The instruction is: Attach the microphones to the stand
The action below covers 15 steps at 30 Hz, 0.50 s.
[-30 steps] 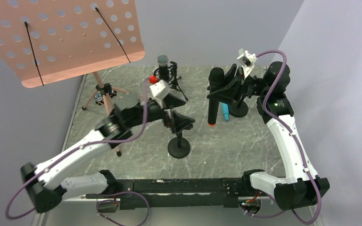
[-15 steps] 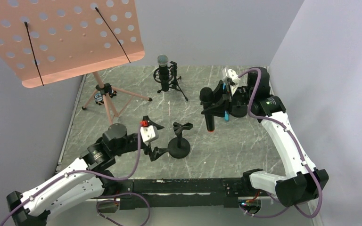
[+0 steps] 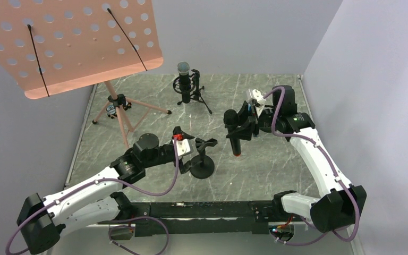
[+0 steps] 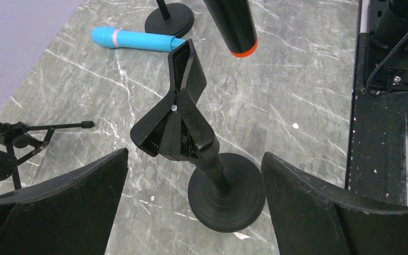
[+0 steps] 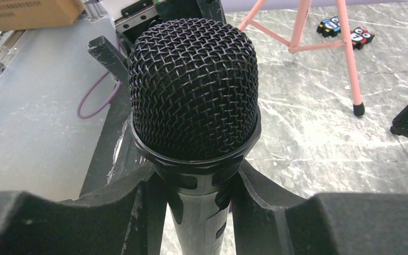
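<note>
My right gripper [image 3: 243,126] is shut on the all-black microphone [image 3: 235,133] just below its mesh head [image 5: 194,90] and holds it upright, orange end [image 4: 243,51] down, above the table right of the black stand. This stand has a clip [image 4: 178,119] and a round base [image 4: 226,194]. My left gripper [image 4: 194,175] is open with the stand between its fingers [image 4: 79,196]; in the top view the gripper [image 3: 191,154] is at the stand. The blue microphone [image 4: 133,40] lies on the table. The silver-headed microphone [image 3: 183,74] stands in a tripod holder at the back.
A pink music stand [image 3: 69,42] on tripod legs [image 3: 121,111] fills the back left, with a small owl-patterned item [image 5: 350,32] at its feet. A second round stand base [image 4: 169,18] sits beyond the blue microphone. Grey walls close the back and right.
My left gripper has moved up to the stand and now straddles it. My right gripper has carried the black microphone lower and leftward, closer to the stand's clip.
</note>
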{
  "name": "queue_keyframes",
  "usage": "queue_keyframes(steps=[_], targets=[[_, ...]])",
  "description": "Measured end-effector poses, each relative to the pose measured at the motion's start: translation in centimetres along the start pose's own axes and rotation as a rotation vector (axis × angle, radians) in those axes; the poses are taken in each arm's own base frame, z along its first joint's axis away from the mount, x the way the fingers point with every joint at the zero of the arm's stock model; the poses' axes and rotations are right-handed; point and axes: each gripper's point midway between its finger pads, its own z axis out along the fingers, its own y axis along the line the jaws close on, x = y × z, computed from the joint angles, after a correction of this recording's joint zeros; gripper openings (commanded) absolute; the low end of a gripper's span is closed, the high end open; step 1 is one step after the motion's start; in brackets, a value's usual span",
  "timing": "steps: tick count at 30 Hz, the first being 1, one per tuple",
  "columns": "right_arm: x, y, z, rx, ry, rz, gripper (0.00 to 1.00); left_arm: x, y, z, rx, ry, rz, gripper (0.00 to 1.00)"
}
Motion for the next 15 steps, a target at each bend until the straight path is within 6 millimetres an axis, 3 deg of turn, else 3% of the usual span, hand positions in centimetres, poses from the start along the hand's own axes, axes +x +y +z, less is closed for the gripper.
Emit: queue_keyframes(steps=[7,15], targets=[[0.4,0.3,0.1,-0.020,-0.009,0.009,0.08,-0.7,0.8,1.3,-0.023,-0.041,0.008,0.98],[0.6,0.4,0.1,-0.024,-0.010,0.011,0.08,-0.7,1.1,2.3,-0.024,-0.058,-0.013,0.80]])
